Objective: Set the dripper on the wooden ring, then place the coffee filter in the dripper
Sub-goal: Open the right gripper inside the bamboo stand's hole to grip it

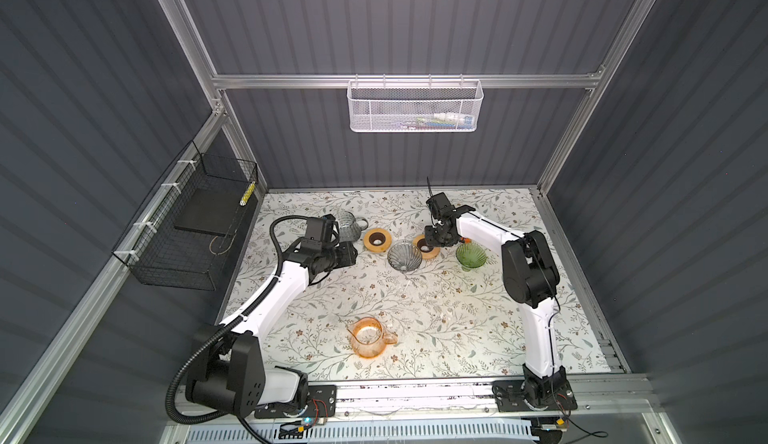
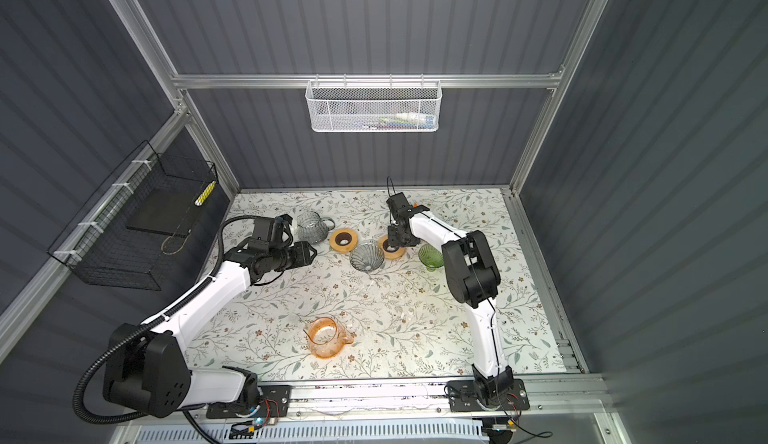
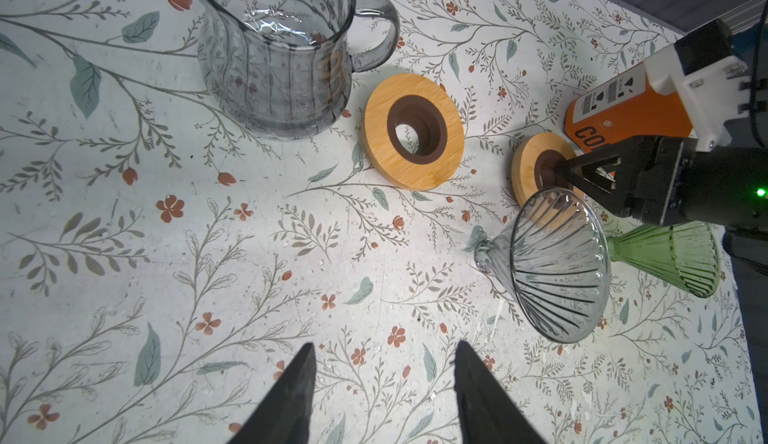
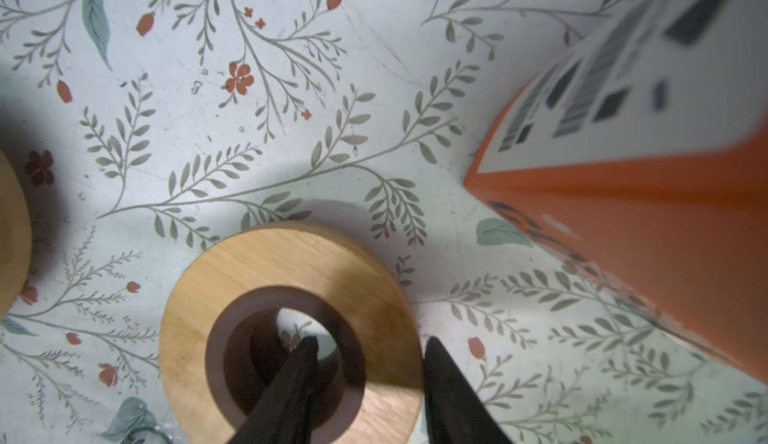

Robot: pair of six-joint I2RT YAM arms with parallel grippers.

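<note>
Right gripper [image 4: 370,342]: jaws part-spread astride the wall of a round bamboo ring with brown bore [image 4: 249,280], 1 finger in the bore, 1 outside the rim; no pinch visible.
Coffee filter: none lies loose. An orange-and-white printed carton [image 4: 623,234], presumably its stock, stands just beside this gripper on the side away from the left arm, so the right arm is nearer.
Grey ribbed glass cone dripper [image 3: 557,267]: upright, mouth up, just beside the ring.
Left gripper [image 3: 382,348]: spread, empty, well apart.
Surface: floral-print table [image 3: 208,255].
Room: dark ribbed walls, aluminium frame.
</note>
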